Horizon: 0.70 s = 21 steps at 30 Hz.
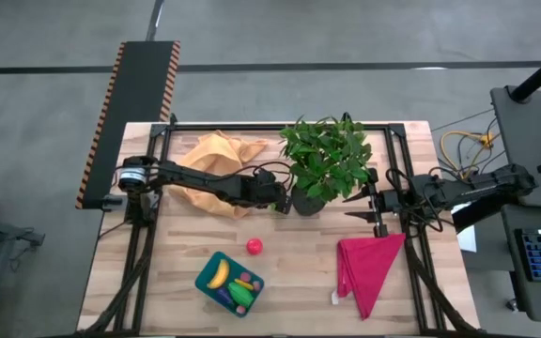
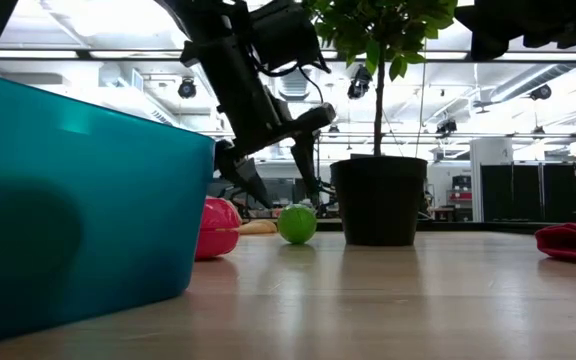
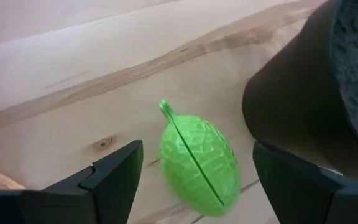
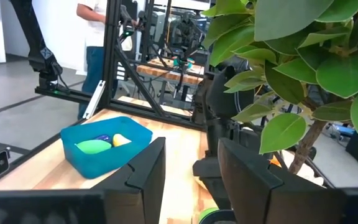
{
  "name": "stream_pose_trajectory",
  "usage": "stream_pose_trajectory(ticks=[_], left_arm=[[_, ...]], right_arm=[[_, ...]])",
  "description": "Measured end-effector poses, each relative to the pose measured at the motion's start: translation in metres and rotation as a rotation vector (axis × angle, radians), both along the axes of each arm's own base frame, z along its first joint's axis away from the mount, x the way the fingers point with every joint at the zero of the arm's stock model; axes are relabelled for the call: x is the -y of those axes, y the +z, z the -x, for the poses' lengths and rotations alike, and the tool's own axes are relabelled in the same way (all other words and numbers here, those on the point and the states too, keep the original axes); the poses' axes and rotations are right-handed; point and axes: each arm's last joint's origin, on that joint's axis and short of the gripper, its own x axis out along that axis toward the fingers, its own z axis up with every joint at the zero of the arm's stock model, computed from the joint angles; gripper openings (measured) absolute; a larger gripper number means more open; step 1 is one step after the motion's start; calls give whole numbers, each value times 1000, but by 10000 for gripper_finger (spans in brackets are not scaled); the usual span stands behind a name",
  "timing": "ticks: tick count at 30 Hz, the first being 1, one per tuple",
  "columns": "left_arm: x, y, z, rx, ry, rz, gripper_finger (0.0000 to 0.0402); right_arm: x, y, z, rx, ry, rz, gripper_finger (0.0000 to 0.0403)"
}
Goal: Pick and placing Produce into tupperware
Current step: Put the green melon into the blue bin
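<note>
One teal tub (image 1: 229,282) sits on the wooden worktop (image 1: 289,282), well away from the potted plant (image 1: 322,164) and toward the front edge. Inside it I count a yellow banana (image 1: 218,273), a green piece (image 1: 240,294), a purple eggplant and a few small pink and yellow bits that are hard to tell apart. Two toys lie loose: a red-pink fruit (image 1: 254,246) between the tub and the plant, and a green ridged fruit (image 3: 199,163) just beside the plant's dark pot (image 2: 379,200). There are two cloths, an orange-yellow one (image 1: 216,155) on the same side of the plant as the tub, under the left arm, and a magenta one (image 1: 366,268) on the plant's other side.

The left pincer (image 1: 276,199) hangs right by the pot with its fingers (image 3: 107,180) spread wide, the green fruit lying on the wood between them, not pinched. The right pincer (image 1: 372,208) waits on the plant's opposite side, above the magenta cloth, fingers (image 4: 145,177) partly apart and holding nothing.

The worktop is pale planked wood with a black frame. Beyond it lies a bright workshop with ceiling lights, dark racks and a person standing far off
</note>
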Motion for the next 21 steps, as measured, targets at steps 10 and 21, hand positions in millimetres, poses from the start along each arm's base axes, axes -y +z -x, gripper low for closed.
stream_pose_trajectory(ticks=[10, 21], left_arm=[[3, -10, -3, 5, 33, 38, 290], [3, -20, -6, 0, 76, 56, 289]], right_arm=[[0, 0, 0, -1, 0, -1, 133], [0, -1, 0, -8, 0, 3, 132]])
